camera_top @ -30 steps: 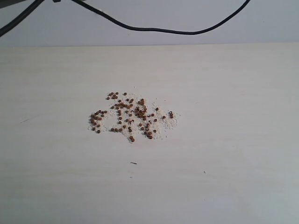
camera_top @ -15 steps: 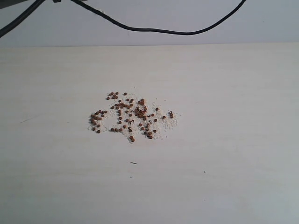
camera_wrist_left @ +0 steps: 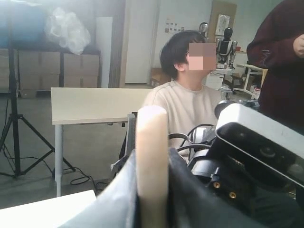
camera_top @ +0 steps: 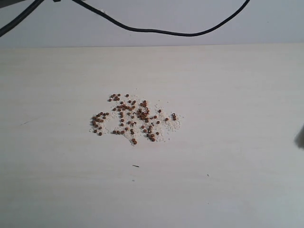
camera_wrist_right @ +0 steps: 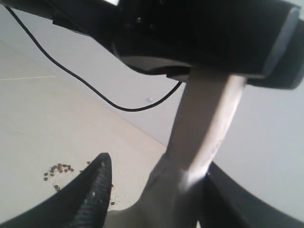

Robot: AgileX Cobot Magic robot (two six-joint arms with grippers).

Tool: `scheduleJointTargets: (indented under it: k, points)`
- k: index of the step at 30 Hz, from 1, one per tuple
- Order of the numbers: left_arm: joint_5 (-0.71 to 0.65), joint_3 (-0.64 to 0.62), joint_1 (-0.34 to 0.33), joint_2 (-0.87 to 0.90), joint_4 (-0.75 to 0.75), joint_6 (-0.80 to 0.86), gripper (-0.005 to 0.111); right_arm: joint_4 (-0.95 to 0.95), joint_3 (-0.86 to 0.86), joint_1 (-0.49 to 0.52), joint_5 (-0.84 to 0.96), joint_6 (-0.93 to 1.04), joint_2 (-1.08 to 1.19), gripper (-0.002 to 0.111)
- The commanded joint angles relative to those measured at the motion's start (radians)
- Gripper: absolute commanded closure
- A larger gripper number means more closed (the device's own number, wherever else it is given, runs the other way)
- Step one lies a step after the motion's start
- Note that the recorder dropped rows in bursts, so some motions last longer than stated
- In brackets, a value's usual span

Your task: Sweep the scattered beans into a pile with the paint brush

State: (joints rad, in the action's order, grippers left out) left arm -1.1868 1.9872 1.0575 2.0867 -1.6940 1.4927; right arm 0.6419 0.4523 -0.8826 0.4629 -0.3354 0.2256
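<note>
The beans [camera_top: 134, 118] lie loose mid-table [camera_top: 247, 85], with open board on every side. A black cable [camera_top: 161, 31] sags along the far wall. My left gripper [camera_wrist_left: 152, 194] pinches the paint brush [camera_wrist_left: 151, 142] handle. The right gripper [camera_wrist_right: 159, 173] flanks it, but whether it grips I cannot tell.

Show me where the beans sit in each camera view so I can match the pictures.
Exterior view: the beans lie spread at the middle of the table.
Left wrist view: not in it; it faces the room.
Right wrist view: some beans show on the table beside a black finger.
Shared landmark: the sagging black cable, in the exterior and right wrist views.
</note>
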Motion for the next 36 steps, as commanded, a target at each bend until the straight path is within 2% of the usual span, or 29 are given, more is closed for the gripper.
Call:
scheduleJointTargets:
  k: [1,6,8,9,10,14,25,27,29,31,34,36]
  points:
    - [0.005,0.003,-0.001,-0.004,-0.010,-0.005,0.107,0.076,0.004,-0.002,-0.049,-0.064,0.028,0.061]
    - [-0.001,0.003,-0.001,-0.004,0.010,-0.005,0.107,0.101,0.004,-0.002,-0.054,-0.086,0.029,0.067]
    - [-0.001,0.003,-0.001,-0.004,0.020,-0.008,0.107,0.101,0.004,-0.002,-0.054,-0.086,0.029,0.073]
    - [-0.001,0.003,-0.001,-0.004,0.025,-0.008,0.107,0.101,0.004,-0.002,-0.054,-0.086,0.029,0.077]
    - [-0.001,0.003,-0.001,-0.004,0.025,-0.010,0.107,0.101,0.004,-0.002,-0.054,-0.086,0.029,0.088]
    - [-0.001,0.003,-0.001,-0.004,0.025,-0.010,0.107,0.101,0.004,-0.002,-0.054,-0.086,0.029,0.108]
    - [-0.001,0.003,-0.001,-0.004,0.082,-0.027,0.107,0.099,0.004,-0.002,-0.059,-0.086,0.029,0.108]
    - [-0.002,0.003,-0.001,-0.004,0.081,-0.027,0.107,0.099,0.004,-0.002,-0.069,-0.086,0.029,0.099]
    - [-0.015,0.003,-0.001,-0.004,0.082,-0.027,0.107,0.095,0.004,-0.002,-0.069,-0.086,0.029,0.086]
    - [-0.024,0.003,-0.001,-0.004,0.086,-0.027,0.107,0.093,0.004,-0.002,-0.069,-0.086,0.029,0.082]
    - [-0.034,0.003,-0.001,-0.004,0.097,-0.027,0.107,0.090,0.004,-0.002,-0.067,-0.098,0.029,0.082]
    - [-0.034,0.003,-0.001,-0.004,0.107,-0.032,0.107,0.090,0.004,-0.002,-0.067,-0.104,0.029,0.093]
